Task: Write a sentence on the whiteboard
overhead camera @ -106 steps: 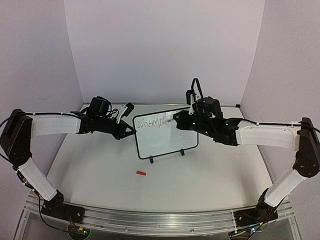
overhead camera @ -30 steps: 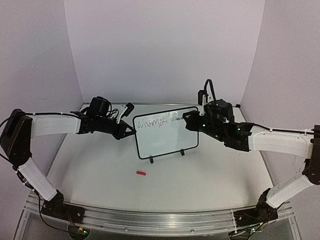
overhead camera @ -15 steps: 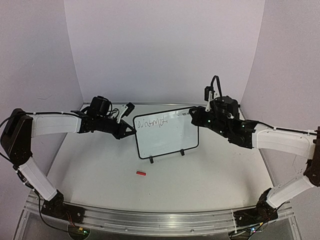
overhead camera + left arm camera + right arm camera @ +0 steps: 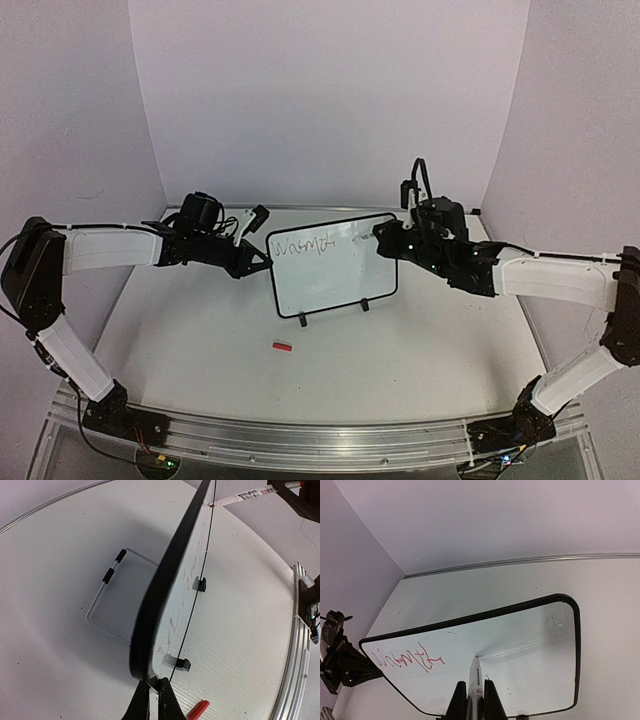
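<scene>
Partly done: one line written, rest of the board blank

Whiteboard stands upright in the middle of the table. Left gripper is pinched tight on the board's left edge, steadying it. Right gripper is closed on a marker, with the tip at the board surface just right of the sentence. One scrawled line sits at the upper left and nothing below it. Judged: sentence unfinished, more writing needed.

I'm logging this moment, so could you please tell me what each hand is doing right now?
Left hand: closed, gripping the whiteboard by its edge.
Right hand: closed, holding a marker.
</scene>
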Robot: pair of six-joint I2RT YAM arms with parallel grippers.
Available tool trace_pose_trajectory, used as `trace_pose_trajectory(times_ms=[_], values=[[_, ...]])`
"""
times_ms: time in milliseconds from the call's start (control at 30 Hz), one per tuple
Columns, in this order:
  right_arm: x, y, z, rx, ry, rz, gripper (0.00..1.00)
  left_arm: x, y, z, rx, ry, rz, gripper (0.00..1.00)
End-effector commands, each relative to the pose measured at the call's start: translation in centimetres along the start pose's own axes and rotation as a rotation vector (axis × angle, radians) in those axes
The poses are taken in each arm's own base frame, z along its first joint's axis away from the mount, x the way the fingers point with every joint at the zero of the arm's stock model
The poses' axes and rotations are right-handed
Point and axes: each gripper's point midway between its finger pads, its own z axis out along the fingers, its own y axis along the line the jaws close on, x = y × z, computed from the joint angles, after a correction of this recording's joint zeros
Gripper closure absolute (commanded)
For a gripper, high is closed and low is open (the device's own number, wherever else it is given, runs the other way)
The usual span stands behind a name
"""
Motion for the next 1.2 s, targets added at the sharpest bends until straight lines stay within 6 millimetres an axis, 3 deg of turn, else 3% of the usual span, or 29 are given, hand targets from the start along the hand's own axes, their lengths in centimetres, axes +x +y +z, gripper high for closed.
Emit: trace_pose_trajectory(times_ms=[0,600,967,1167], values=[[-2.3,0.9,0.1,-0.017,-0.055,0.004,1.00,0.9,1.3,0.3,-0.068,0.049,0.026,1.00],[-0.5,-0.3,0.9,0.030,-0.014,-0.002,1.00,1.0,1.4,0.3,-0.067,0.052,0.026,1.00],[-3.3,1.9,-1.7,-0.077,-0.064,0.029,1.00,0.9,1.4,0.3,-0.069,0.051,0.028,1.00],[-4.2,1.7,-2.0,-0.060,-0.091,0.035,1.00,1.0,1.4,0.4,-0.069,0.053,0.025,1.00]])
